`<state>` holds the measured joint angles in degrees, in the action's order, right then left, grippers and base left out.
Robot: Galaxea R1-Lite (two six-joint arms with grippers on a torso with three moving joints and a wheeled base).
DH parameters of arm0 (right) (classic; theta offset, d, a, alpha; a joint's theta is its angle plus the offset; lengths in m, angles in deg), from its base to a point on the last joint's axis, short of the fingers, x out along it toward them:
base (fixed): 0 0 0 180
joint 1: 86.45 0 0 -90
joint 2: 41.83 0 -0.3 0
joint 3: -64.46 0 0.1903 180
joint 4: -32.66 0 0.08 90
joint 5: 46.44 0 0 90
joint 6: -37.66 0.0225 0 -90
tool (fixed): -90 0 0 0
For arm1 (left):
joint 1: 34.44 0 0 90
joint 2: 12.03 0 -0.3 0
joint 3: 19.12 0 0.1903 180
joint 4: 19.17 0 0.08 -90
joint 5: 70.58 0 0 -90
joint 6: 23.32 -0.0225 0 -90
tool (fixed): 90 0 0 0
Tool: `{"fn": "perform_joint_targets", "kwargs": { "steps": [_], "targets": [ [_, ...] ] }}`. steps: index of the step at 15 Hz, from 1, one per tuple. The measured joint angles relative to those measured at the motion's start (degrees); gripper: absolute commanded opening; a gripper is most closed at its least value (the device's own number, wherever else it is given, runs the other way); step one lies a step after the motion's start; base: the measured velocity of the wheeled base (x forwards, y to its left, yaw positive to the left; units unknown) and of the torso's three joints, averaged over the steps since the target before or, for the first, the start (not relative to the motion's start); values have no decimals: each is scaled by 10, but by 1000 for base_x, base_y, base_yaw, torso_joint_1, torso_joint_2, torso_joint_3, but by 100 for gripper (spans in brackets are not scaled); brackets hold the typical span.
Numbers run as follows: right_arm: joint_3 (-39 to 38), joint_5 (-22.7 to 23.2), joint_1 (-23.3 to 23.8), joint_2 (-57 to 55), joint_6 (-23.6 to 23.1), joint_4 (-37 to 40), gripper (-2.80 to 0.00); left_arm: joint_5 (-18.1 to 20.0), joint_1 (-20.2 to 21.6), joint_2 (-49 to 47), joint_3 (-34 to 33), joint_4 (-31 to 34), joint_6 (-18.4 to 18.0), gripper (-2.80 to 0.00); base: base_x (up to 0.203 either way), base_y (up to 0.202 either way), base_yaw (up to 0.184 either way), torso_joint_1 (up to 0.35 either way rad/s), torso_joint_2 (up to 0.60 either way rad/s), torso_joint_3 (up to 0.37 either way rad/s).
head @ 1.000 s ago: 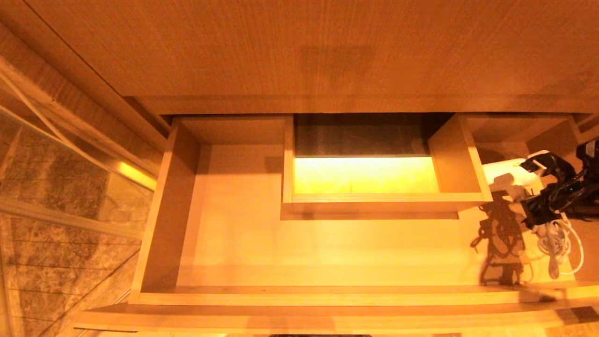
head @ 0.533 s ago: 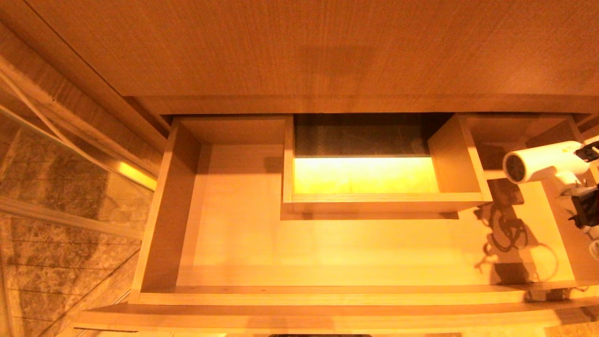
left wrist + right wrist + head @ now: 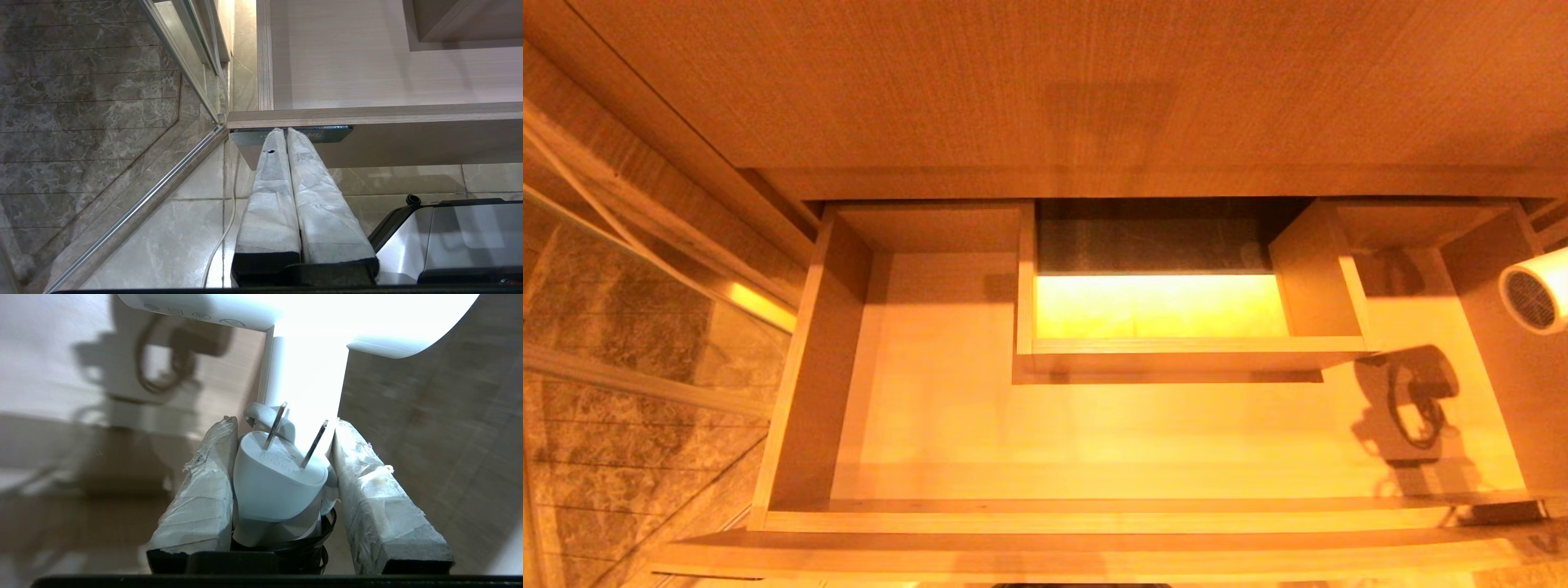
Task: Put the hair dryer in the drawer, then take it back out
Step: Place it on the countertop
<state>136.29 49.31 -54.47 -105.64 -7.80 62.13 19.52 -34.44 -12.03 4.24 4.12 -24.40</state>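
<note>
Looking down from the head view: wide, shallow light wood-grain drawer (image 3: pixel 1094 425) pulled fully out, boxed rectangular cut-out (image 3: pixel 1160 306) glowing at its middle, floor bare apart from shadows. White barrel-shaped hair dryer (image 3: pixel 1535 294) up in the air at the far right edge, grille end showing, over the drawer's right wall and clear of the drawer floor. Neither arm visible here.

Seen from the left wrist: left gripper (image 3: pixel 286 132) parked below the drawer front, tape-wrapped fingers pressed together on nothing, tips just under a dark rectangular label (image 3: pixel 331 134); pale marble floor tiles (image 3: pixel 163 245) beneath.

Seen from the right wrist: right gripper (image 3: pixel 286 428) clamped on the dryer's white handle, padded fingers (image 3: pixel 204 486) either side, with a white two-pin plug (image 3: pixel 278 473) bunched between them, wedged against the handle.

Likely at the take-out stage, dryer already lifted. Risks from here: plug and bundled cord slipping loose and snagging the drawer wall; heavy barrel twisting the handle within a grip shared with the plug.
</note>
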Motion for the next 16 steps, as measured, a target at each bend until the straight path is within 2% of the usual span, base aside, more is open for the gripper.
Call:
{"fn": "perform_joint_targets", "kwargs": {
  "steps": [2,6,11,14,16],
  "targets": [
    [5,-3,23,60,-18,44,-280,0,0,0,0,0,0,-280,0,0,0,0,0,0],
    [30,-12,59,170,-25,107,-280,0,0,0,0,0,0,-280,0,0,0,0,0,0],
    [121,-24,76,247,-40,112,-280,0,0,0,0,0,0,-280,0,0,0,0,0,0],
    [202,-95,92,259,-41,111,-280,0,0,0,0,0,0,-280,0,0,0,0,0,0],
    [224,-114,101,272,-41,110,-280,0,0,0,0,0,0,-280,0,0,0,0,0,0]
  ]
}}
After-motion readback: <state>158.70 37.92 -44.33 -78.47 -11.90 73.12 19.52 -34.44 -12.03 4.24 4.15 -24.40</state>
